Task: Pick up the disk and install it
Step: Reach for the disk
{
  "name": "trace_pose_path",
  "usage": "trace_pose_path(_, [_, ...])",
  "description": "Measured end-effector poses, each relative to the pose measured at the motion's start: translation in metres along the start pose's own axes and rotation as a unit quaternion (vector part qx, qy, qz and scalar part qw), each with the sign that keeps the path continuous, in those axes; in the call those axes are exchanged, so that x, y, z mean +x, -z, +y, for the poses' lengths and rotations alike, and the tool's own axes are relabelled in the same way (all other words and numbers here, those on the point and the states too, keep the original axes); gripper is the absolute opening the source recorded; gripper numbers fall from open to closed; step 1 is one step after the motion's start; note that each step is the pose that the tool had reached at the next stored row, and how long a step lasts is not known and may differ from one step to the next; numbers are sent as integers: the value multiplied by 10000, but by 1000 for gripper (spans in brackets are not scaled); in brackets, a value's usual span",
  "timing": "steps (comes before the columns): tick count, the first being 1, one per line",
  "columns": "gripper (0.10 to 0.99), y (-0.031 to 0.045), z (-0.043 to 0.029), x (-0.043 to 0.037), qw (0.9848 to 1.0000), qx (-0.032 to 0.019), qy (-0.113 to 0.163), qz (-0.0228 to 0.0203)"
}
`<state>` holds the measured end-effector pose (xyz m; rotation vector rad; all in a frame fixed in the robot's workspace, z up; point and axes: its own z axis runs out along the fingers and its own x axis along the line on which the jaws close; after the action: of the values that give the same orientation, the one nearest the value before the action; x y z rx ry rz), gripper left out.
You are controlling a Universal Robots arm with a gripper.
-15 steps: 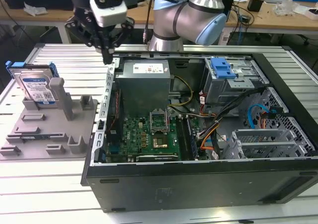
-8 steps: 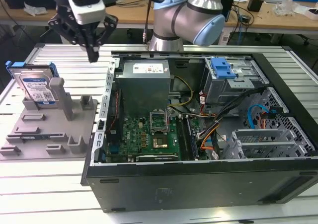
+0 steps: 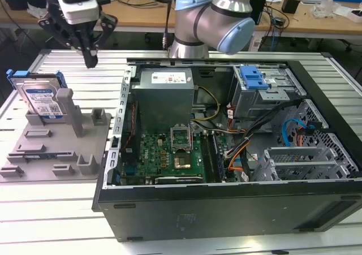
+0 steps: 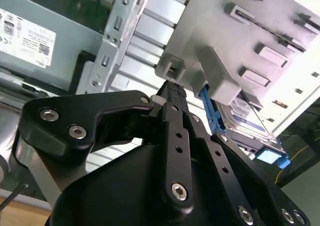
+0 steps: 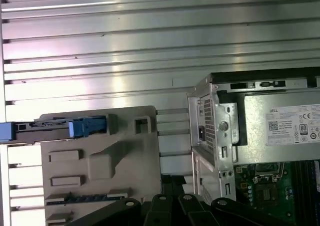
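**Holder and open case side by side**

On the desk [image 3: 51,221], a holder [image 3: 62,153] sits at the exterior view's left, with an open computer case [image 3: 226,215] just beside it at the exterior view's right. The disk [image 3: 38,96] stands on edge in the holder's far corner, away from the case. The gripper [image 3: 89,61] hangs above the desk behind the holder, apart from the disk. Inside the case, the power supply [image 3: 164,94] lies behind the motherboard [image 3: 169,153].
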<state>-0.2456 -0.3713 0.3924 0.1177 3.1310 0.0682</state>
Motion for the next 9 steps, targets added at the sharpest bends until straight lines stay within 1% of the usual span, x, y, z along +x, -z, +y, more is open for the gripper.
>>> trace_pose_path(2, [106, -3, 25, 108, 10000, 1, 0, 9])
trace_pose_path(4, [106, -5, 44, 188, 10000, 1, -2, 16])
trace_pose_path(5, [106, -6, 57, 247, 10000, 2, -1, 21])
trace_pose_path(7, [106, -10, 93, 399, 10000, 2, -2, 33])
trace_pose_path(8, [106, -11, 106, 454, 10000, 3, -1, 37])
trace_pose_path(9, [106, -11, 114, 491, 10000, 3, -1, 39])
